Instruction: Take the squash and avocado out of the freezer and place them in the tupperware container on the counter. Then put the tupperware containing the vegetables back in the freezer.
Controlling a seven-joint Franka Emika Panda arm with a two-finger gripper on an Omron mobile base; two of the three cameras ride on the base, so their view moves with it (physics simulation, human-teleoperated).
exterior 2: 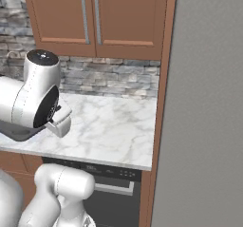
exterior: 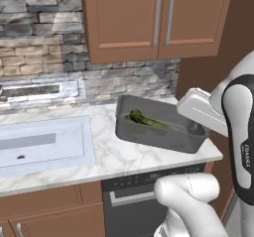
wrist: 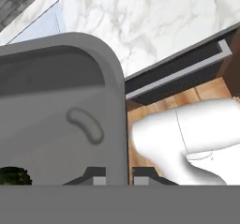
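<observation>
The dark grey tupperware container (exterior: 163, 132) hangs tilted just above the right end of the white marble counter (exterior: 119, 156). My gripper (exterior: 197, 128) is shut on its right rim. In the hand view, the fingertips (wrist: 97, 177) straddle the rim of the tupperware container (wrist: 56, 101). Green vegetables (exterior: 145, 119) lie inside; I cannot tell the squash from the avocado. A dark green knobbly piece (wrist: 11, 177) shows in the tub's corner. The freezer (exterior 2: 204, 107) stands to the right with its flat grey door closed. A sliver of the tupperware container (exterior 2: 16, 132) shows under my arm.
A pale recessed sink (exterior: 44, 144) lies in the counter to the left. Brown wall cabinets (exterior: 154, 18) hang overhead, in front of a stone backsplash (exterior: 39, 42). A black appliance panel (exterior: 149, 179) sits under the counter edge. A brown side panel (exterior 2: 161, 102) separates counter and freezer.
</observation>
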